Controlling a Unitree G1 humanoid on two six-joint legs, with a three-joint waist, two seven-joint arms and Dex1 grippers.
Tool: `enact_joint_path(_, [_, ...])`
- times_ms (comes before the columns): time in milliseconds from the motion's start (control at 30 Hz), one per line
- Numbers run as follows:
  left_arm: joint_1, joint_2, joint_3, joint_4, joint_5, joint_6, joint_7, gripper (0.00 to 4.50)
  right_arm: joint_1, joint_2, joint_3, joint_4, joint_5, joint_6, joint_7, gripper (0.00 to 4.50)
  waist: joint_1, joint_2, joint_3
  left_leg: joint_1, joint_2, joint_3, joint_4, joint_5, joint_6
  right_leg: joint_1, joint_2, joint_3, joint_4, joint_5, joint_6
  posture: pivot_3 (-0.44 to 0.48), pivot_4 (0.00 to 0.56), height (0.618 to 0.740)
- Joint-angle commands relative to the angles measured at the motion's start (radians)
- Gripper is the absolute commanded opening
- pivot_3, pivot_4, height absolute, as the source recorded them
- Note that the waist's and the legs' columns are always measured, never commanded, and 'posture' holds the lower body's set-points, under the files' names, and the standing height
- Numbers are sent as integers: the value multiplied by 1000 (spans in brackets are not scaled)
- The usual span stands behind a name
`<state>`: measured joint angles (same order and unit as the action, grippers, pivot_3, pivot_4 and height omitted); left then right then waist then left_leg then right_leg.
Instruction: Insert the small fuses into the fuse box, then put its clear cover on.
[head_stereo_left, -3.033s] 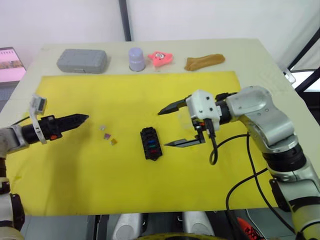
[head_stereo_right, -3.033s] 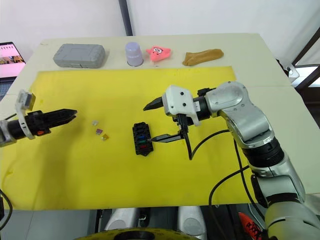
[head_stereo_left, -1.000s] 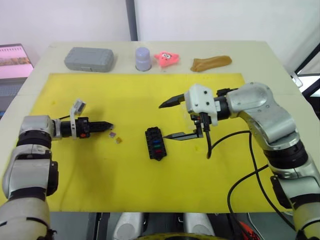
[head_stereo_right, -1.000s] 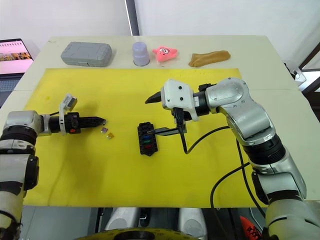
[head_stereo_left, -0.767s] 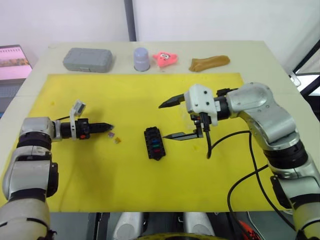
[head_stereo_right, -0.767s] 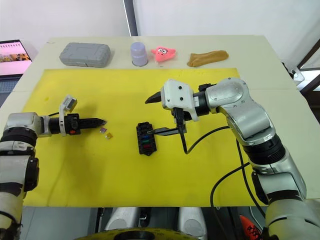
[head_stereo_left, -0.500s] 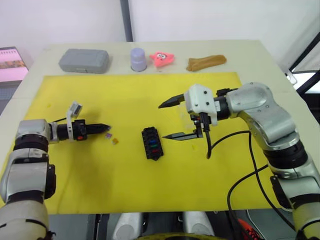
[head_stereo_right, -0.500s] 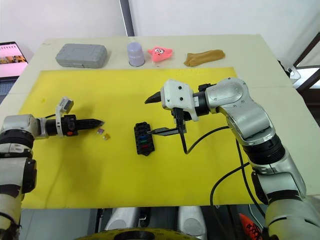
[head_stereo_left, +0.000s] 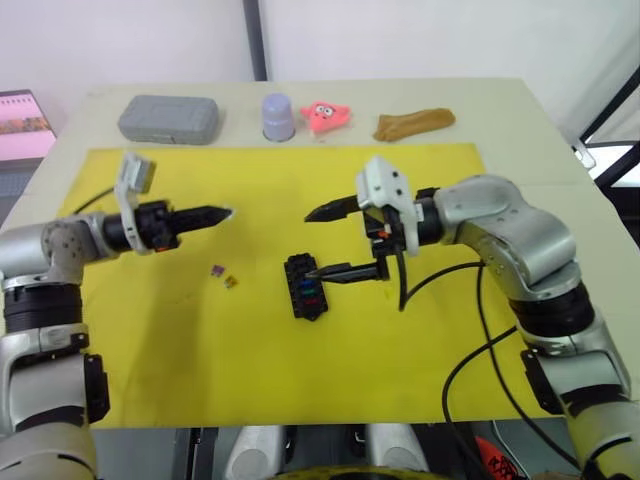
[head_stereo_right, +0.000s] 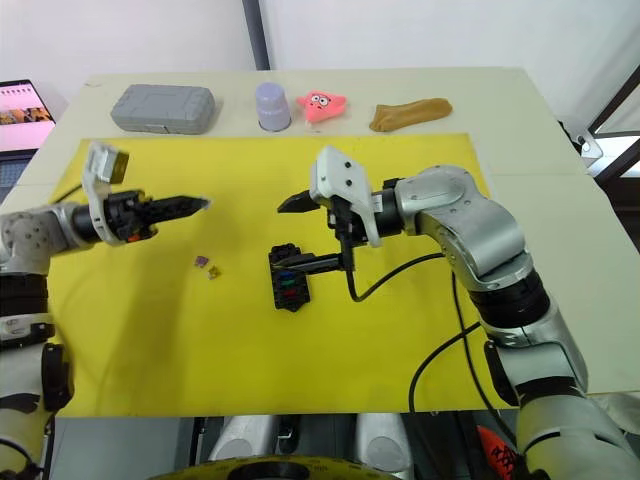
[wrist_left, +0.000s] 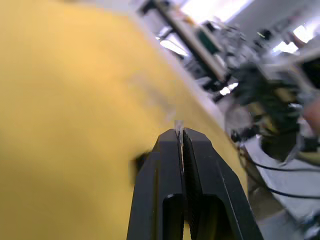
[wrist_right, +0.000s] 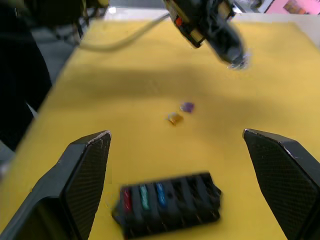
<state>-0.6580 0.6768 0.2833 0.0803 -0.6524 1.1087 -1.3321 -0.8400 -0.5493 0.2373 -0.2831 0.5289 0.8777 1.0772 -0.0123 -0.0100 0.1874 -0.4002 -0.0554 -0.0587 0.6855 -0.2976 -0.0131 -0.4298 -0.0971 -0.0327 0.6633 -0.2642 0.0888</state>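
The black fuse box (head_stereo_left: 303, 287) lies mid-mat with red, green and blue fuses in its slots (wrist_right: 143, 196). Two loose small fuses, purple (head_stereo_left: 216, 270) and orange (head_stereo_left: 229, 281), rest on the mat to its left. My left gripper (head_stereo_left: 226, 212) hovers above the mat, farther back than those two, shut on a tiny clear-grey fuse (wrist_left: 177, 123) at its tips. My right gripper (head_stereo_left: 314, 243) is open just right of the box, with its lower finger reaching over the box's top. The clear cover lies faintly visible on the mat, to the right of the box and farther back.
A yellow mat (head_stereo_left: 200, 360) covers the table. Along the far edge stand a grey case (head_stereo_left: 168, 119), a lavender cup (head_stereo_left: 279, 117), a pink toy (head_stereo_left: 324, 115) and a brown lump (head_stereo_left: 413, 124). A laptop screen (head_stereo_left: 25, 125) sits off the table's left.
My left gripper has lifted off the mat from beside the loose fuses, taking the clear-grey one up and back. My right gripper has shifted left toward the fuse box.
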Motion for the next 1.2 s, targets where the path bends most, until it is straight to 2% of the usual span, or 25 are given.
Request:
enact_joint_path(33, [38,-17,1,-208,-93,-6,57,34,-73,27,-64,-2,99,162,-51,4500,-4,0,0,0,0,0,0,0,0,0,0,0,0,0,0,0,150,731])
enact_joint_path(133, [52,-34,-25,-315,-143,-19,96,34,-138,64,-108,43,188,325,-92,4500,-5,0,0,1,0,0,-1,1,-1,0,1,0,0,0,0,0,150,731])
enact_joint_path(300, [66,-19,-52,-341,-169,-63,122,34,-178,79,-159,74,273,448,-122,4500,0,0,0,1,0,0,-1,1,-1,0,1,0,0,0,0,0,150,731])
enact_joint_path(700, [78,19,-81,-333,-208,-103,147,34,-186,65,-157,86,311,486,-155,4500,-2,0,0,1,0,0,-1,1,-1,0,1,0,0,0,0,0,150,731])
enact_joint_path(800, [81,29,-90,-331,-212,-110,148,0,-190,65,-157,87,313,485,-155,3663,-2,0,0,1,0,0,-1,1,-1,0,1,0,0,0,0,0,150,731])
enact_joint_path(900, [83,36,-95,-329,-217,-116,149,0,-195,65,-156,95,314,489,-163,2246,-2,0,0,1,0,0,-1,0,-1,0,1,0,0,0,0,0,150,731])
enact_joint_path(1067, [91,47,-101,-328,-221,-126,148,0,-202,66,-153,101,323,490,-167,2246,-2,0,0,1,0,0,-2,0,-1,0,1,0,0,0,0,0,150,731])
enact_joint_path(1133, [95,50,-105,-326,-220,-131,147,0,-204,67,-151,101,326,490,-169,1737,-2,0,0,1,0,0,-1,0,-1,0,1,0,0,0,0,0,150,731])
enact_joint_path(1200, [95,51,-106,-325,-222,-135,148,0,-206,68,-150,101,328,491,-171,948,-2,0,0,1,0,0,-2,0,-1,0,1,0,0,0,0,0,150,731])
